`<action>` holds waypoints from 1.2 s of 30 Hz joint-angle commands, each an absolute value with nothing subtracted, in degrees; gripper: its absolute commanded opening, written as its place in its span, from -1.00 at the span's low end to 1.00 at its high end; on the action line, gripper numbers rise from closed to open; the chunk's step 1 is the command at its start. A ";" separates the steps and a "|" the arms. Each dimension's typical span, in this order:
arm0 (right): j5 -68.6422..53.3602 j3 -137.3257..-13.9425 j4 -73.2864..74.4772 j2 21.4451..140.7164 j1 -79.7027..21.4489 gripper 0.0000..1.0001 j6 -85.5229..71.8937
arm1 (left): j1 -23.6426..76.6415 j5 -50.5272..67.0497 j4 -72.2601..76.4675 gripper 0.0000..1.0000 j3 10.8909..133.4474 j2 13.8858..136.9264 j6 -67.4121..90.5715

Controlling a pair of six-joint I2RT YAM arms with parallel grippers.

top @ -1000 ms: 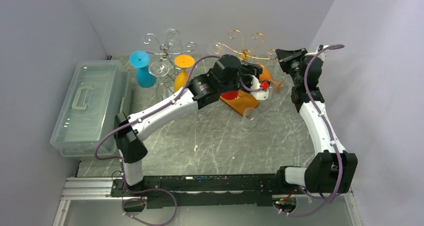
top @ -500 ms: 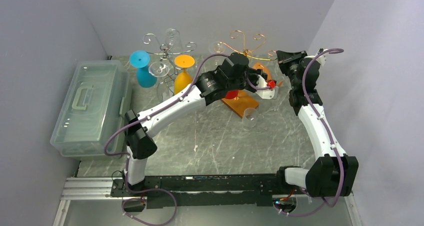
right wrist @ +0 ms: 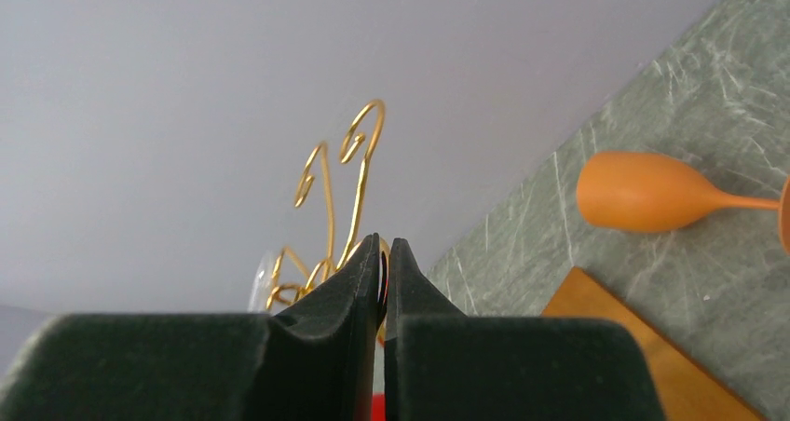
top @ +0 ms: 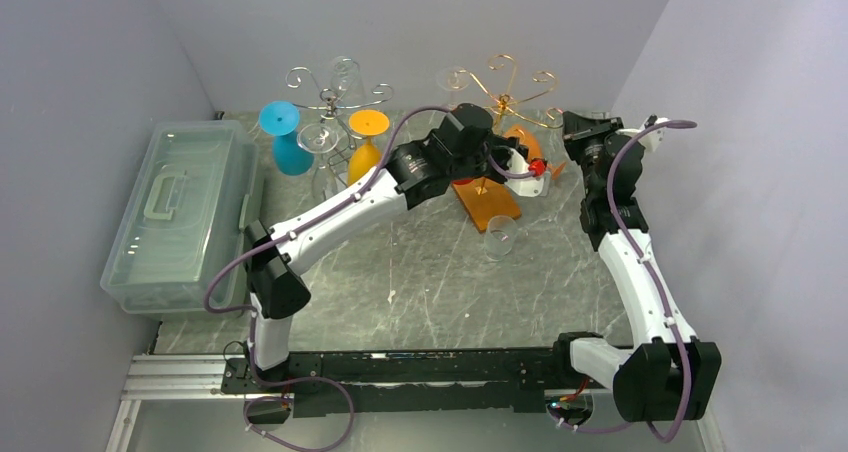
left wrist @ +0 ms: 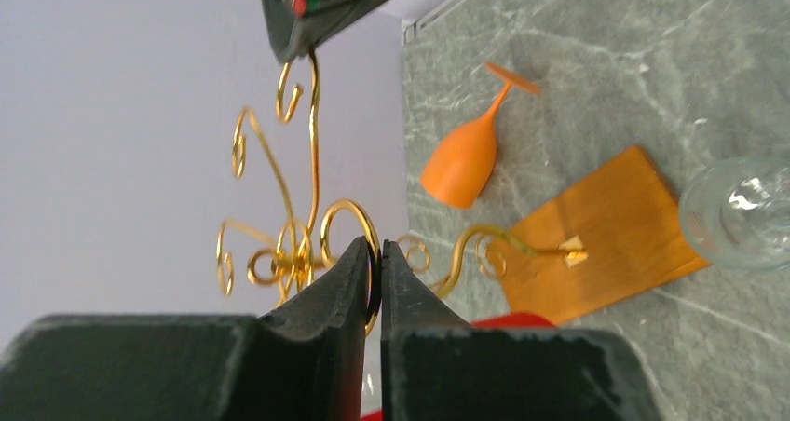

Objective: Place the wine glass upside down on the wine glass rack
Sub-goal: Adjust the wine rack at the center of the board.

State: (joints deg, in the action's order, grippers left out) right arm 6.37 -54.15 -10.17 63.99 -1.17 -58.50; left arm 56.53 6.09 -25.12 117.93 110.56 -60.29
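the gold wine glass rack (top: 500, 84) (left wrist: 312, 160) (right wrist: 359, 174) rises from its orange base board (top: 487, 200) (left wrist: 606, 235), which lies on the grey marbled table (top: 420, 282). both arms reach in over that board. the left gripper (left wrist: 373, 253) has its two fingers pressed together on a gold wire loop of the rack, above the board's far-left end. the right gripper (right wrist: 384, 249) is likewise clamped on a gold loop, higher up and on the board's far-right side; from the left wrist it shows as a black block at the top of one curl.

a clear glass hangs on the gold rack's left curl. a clear wine glass (top: 497, 237) (left wrist: 741, 211) lies on its side on the table, just beside the board's near corner (whether its rim touches the wood cannot be told). an orange wine glass (top: 528, 142) (left wrist: 461, 165) (right wrist: 643, 193) lies on its side too, just beyond the board's far edge, its foot pointing away from the board.

well to the left of the board stands a silver rack (top: 335, 92), with a blue glass (top: 287, 140) and a yellow-orange glass (top: 366, 144) by it, both foot uppermost. farther left again from the board sits a clear plastic box (top: 180, 212) with its lid on.
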 commanded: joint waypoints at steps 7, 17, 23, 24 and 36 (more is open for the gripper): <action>1.80 -50.11 -3.30 62.69 -2.91 -1.00 -56.86 | 52.95 1.84 -22.82 -0.98 114.78 106.19 -61.07; -1.81 -49.17 -0.98 60.61 -4.41 -0.55 -54.64 | 50.24 1.76 -22.32 -1.00 112.78 104.33 -61.53; -5.87 -52.15 1.46 60.80 2.34 0.26 -52.47 | 50.09 2.60 -22.24 -1.00 111.83 103.37 -62.05; -7.14 -52.45 1.23 60.78 4.03 0.38 -52.47 | 50.06 2.43 -22.36 -1.00 111.67 103.27 -62.14; -27.26 -68.33 -5.22 78.63 10.63 1.00 -53.18 | 49.90 2.97 -22.96 -1.00 109.26 101.79 -62.74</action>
State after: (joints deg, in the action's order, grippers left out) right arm -18.85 -62.63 -2.90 73.49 10.68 -53.93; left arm 51.68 6.96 -23.20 109.84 103.85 -62.94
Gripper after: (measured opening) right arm 0.994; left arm 0.106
